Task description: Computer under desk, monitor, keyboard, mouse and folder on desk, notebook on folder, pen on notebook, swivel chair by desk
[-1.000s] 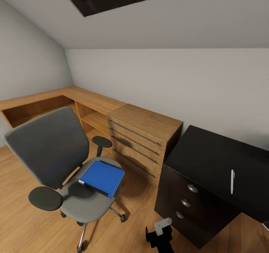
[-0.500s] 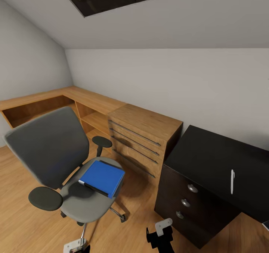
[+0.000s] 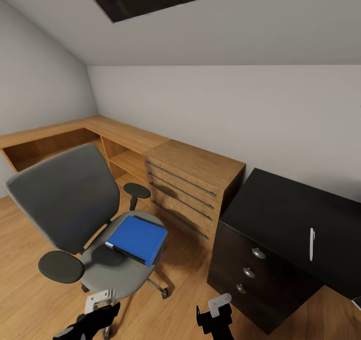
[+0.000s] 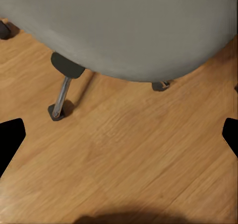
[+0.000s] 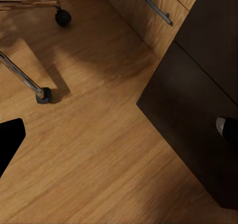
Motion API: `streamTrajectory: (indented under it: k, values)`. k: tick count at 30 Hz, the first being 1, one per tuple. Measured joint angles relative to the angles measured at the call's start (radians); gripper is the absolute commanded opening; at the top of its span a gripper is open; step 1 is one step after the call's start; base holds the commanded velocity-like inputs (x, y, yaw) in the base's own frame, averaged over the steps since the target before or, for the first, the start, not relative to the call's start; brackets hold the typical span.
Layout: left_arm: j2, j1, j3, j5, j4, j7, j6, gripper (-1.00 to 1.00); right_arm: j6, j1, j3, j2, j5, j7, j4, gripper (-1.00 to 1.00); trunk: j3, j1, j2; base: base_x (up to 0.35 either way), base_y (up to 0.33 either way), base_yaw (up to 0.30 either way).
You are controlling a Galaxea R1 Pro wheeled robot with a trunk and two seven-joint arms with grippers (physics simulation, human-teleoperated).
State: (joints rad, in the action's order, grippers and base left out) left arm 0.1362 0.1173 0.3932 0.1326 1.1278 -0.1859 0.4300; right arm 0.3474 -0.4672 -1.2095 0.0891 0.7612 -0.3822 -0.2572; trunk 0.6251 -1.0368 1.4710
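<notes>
A flat bright blue folder (image 3: 137, 238) lies on the grey seat of the swivel chair (image 3: 75, 214), toward the seat's front edge, between the two black armrests. The chair stands on a wooden floor (image 3: 30, 290), near a light wooden drawer cabinet (image 3: 193, 189). To the right of the cabinet is the end of the black desk (image 3: 291, 214) with its three round-knobbed drawers; a white pen (image 3: 311, 244) lies on the desktop.

Low in the head view, the left gripper (image 3: 98, 307) sits just below the chair seat, and the right gripper (image 3: 215, 312) hangs near the desk's drawers. Both wrist views show the fingers spread wide, with nothing between them.

The step in hand appears to be fetching the folder from the chair. The next move likely calls for raising the left gripper above the seat and closing on the folder's near edge.
</notes>
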Motion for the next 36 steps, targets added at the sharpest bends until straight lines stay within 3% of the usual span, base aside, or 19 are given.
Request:
streamTrajectory:
  k: [4,10,17,21,26,30,36]
  values:
    - [0.003,0.000,-0.051,0.000,0.089,-0.001,0.097,1.00,0.000,-0.001,0.000,0.000,0.000,0.000,0.001,1.00,0.000,0.000,0.000,0.000,0.000,0.000]
    - [0.004,0.000,-0.084,-0.001,0.190,-0.001,0.204,1.00,0.000,-0.001,0.000,0.000,0.000,0.000,0.001,1.00,0.000,0.000,0.000,0.000,0.000,0.000]
    - [0.005,0.000,-0.162,-0.003,0.244,-0.001,0.284,1.00,0.000,0.000,0.000,0.000,0.000,0.001,0.001,1.00,0.000,0.000,0.000,0.000,0.000,0.000]
    - [0.005,0.000,-0.181,-0.003,0.255,-0.001,0.296,1.00,0.000,0.000,0.000,0.000,0.000,0.001,0.001,1.00,0.000,0.000,0.000,0.000,0.000,0.000]
    - [0.006,0.000,-0.241,-0.005,0.285,0.000,0.321,1.00,0.000,0.000,0.000,0.000,0.000,0.001,0.001,1.00,0.000,0.000,0.000,0.000,0.000,0.000]
    - [0.022,0.000,-0.299,-0.007,0.346,0.003,0.401,1.00,0.000,0.000,0.000,0.000,0.000,0.002,0.001,1.00,0.000,0.000,0.000,0.000,0.000,0.000]
    - [0.037,0.002,-0.326,-0.002,0.396,0.023,0.482,1.00,0.000,0.000,-0.001,0.000,0.000,0.002,0.008,1.00,0.000,0.000,0.000,0.000,0.000,0.000]
